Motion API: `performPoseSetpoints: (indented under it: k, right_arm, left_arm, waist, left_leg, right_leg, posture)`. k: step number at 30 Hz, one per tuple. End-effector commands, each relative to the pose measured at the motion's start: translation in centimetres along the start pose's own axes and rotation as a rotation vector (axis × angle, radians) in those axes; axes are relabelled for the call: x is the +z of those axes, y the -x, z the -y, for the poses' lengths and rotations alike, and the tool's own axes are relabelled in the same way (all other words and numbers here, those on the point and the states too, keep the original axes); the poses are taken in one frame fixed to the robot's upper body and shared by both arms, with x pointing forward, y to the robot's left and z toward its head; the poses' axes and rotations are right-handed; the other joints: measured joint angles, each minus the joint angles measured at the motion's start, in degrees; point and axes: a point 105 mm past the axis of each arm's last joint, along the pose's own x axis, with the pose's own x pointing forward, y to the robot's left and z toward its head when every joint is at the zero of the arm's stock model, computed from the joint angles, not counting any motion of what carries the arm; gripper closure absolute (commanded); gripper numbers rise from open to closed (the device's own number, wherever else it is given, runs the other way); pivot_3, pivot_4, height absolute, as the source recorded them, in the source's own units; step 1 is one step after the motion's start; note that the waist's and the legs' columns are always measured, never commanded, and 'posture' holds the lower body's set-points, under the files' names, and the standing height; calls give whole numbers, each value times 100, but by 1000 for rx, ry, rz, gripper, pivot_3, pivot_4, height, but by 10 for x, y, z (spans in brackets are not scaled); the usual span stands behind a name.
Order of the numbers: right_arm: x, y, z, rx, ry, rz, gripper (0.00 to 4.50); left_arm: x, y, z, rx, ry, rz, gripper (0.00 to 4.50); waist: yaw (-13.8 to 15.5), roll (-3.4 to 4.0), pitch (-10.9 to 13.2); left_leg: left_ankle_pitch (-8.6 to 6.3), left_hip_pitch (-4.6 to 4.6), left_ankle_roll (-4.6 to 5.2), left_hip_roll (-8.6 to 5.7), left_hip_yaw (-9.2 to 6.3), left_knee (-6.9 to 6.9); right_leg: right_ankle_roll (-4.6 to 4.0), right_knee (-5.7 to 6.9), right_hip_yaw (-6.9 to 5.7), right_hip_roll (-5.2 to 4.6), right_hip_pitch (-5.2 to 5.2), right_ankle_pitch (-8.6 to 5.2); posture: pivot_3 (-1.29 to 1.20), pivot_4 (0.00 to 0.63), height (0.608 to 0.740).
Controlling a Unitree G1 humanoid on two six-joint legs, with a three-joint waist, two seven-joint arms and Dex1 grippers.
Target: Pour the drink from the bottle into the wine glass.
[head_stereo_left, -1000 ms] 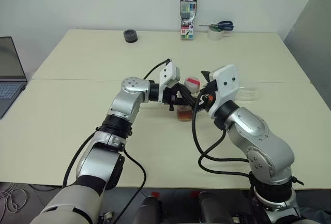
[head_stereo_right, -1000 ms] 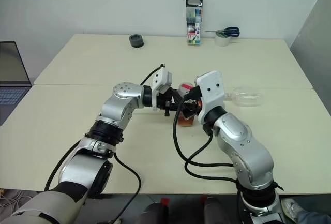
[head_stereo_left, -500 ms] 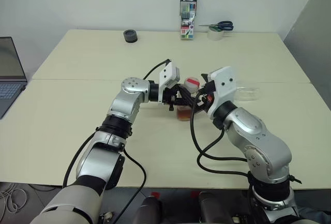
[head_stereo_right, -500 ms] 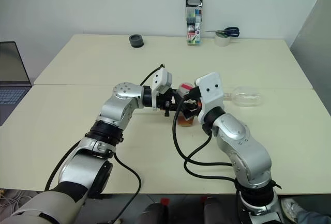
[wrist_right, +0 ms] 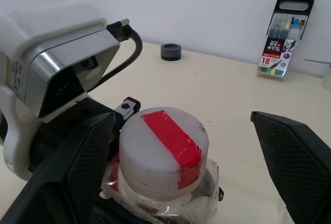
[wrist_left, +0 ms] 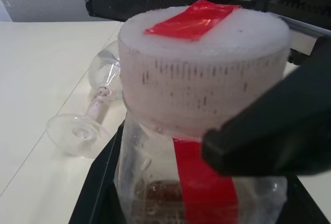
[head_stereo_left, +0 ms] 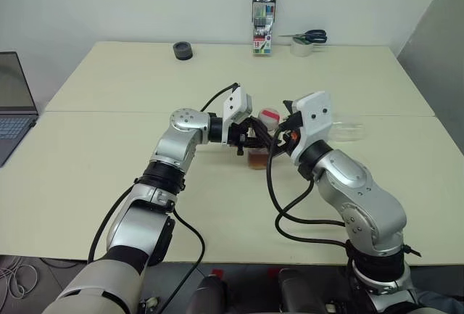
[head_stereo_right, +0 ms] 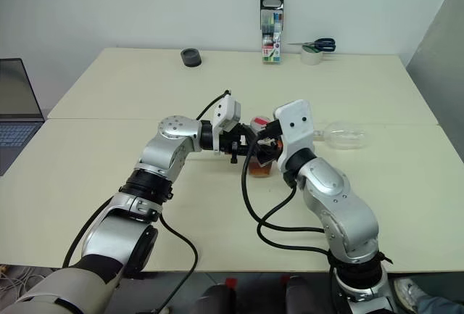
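Mid-table, bottle (head_stereo_right: 260, 156) upright, little dark drink (head_stereo_left: 257, 159) at bottom, left gripper (head_stereo_left: 254, 140) clamped on it below cap. Right gripper (wrist_right: 196, 157) spread wide, fingers flanking cap. Wine glass (head_stereo_right: 342, 137) lying on its side beyond right arm. Far edge: marker-pen case (head_stereo_left: 264, 32), black tape roll (head_stereo_left: 183, 51), scissors (head_stereo_left: 308, 36). Laptop (head_stereo_left: 14, 104) at left.

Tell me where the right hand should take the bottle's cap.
Probably around the cap's ribbed side wall, coming in level with a finger on each side: the bottle stands upright in the left hand, cap still on, its round top exposed.

Capped bottle (head_stereo_left: 259, 145) upright with little amber drink (head_stereo_left: 258, 159); wine glass (head_stereo_right: 344, 137) toppled well apart.
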Motion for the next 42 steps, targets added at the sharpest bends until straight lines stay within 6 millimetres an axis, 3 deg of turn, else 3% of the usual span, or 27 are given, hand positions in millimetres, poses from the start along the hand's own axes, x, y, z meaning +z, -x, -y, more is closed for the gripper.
performPoseSetpoints:
  k: [1, 4, 14, 18, 22, 28, 32, 36, 40, 42]
  right_arm:
    - [16, -2, 1, -29, -17, 75, 350]
    - [13, -3, 5, -67, -79, 72, 350]
    - [12, -2, -3, -47, 1, 79, 350]
    - [12, -2, -6, -43, 39, 87, 1238]
    - [13, -2, -8, -41, 67, 94, 2559]
    - [13, -1, -10, -7, 114, 105, 2552]
    - [15, -1, -24, 219, 205, 122, 2552]
    - [17, 0, -26, 575, 281, 110, 2552]
    - [16, -7, -14, 795, 146, -29, 2551]
    - [16, -12, -9, 789, 109, -60, 2551]
  left_arm:
    - [19, 0, -2, -4, -63, 37, 2718]
    - [20, 0, -2, -4, -61, 40, 2718]
    - [19, 0, -3, -2, -61, 36, 2718]
    - [19, 1, -3, -1, -61, 34, 2718]
    - [19, 1, -3, -1, -61, 32, 2720]
    - [18, 2, -3, -4, -59, 28, 2721]
    - [18, 2, -2, -18, -61, 23, 2721]
    - [19, 4, 0, -50, -75, 8, 2721]
    - [19, 8, 2, -79, -116, -15, 2721]
    - [19, 9, 2, -80, -127, -18, 2721]
  waist:
    - [-1, 0, 0]
    - [-3, 0, 0]
    - [-31, 1, 0]
    - [-35, 1, 0]
    - [-34, 0, 0]
    - [-34, 0, 0]
    - [-31, 0, 0]
    - [-35, -1, 1]
    - [-68, -1, 1]
    - [-96, -1, 1]
  left_leg:
    - [0, 0, 0, 0, 0, 0]
    - [0, 1, 0, 1, -1, 0]
    - [0, 0, -1, 1, 0, 0]
    - [0, 0, -1, 1, 0, 0]
    - [0, -1, -1, 1, -1, 0]
    - [0, -1, -1, 2, 0, 0]
    - [0, -2, -1, -1, 2, 1]
    - [2, 0, 4, -1, 15, 1]
    - [2, 7, 4, 4, 12, -2]
    - [2, 6, 4, 5, 10, -2]
  right_leg:
    - [0, 2, 0, 0, -1, 0]
    - [0, 8, 1, 1, -5, 0]
    - [0, 13, 4, 0, -12, 0]
    - [0, 14, 4, 0, -13, 0]
    - [0, 14, 4, 0, -13, 0]
    - [0, 15, 4, 0, -14, 0]
    - [0, 13, 4, 0, -13, 0]
    - [0, 7, 3, 1, -8, 0]
    - [0, 12, -2, 5, -4, 0]
    - [0, 12, -2, 5, -4, 0]
  posture:
    - [0, 150, 740]
    - [0, 150, 740]
    - [0, 150, 740]
    - [0, 150, 740]
    - [0, 150, 740]
    - [0, 150, 740]
    - [0, 150, 740]
    - [0, 150, 740]
    - [0, 150, 740]
    - [0, 150, 740]
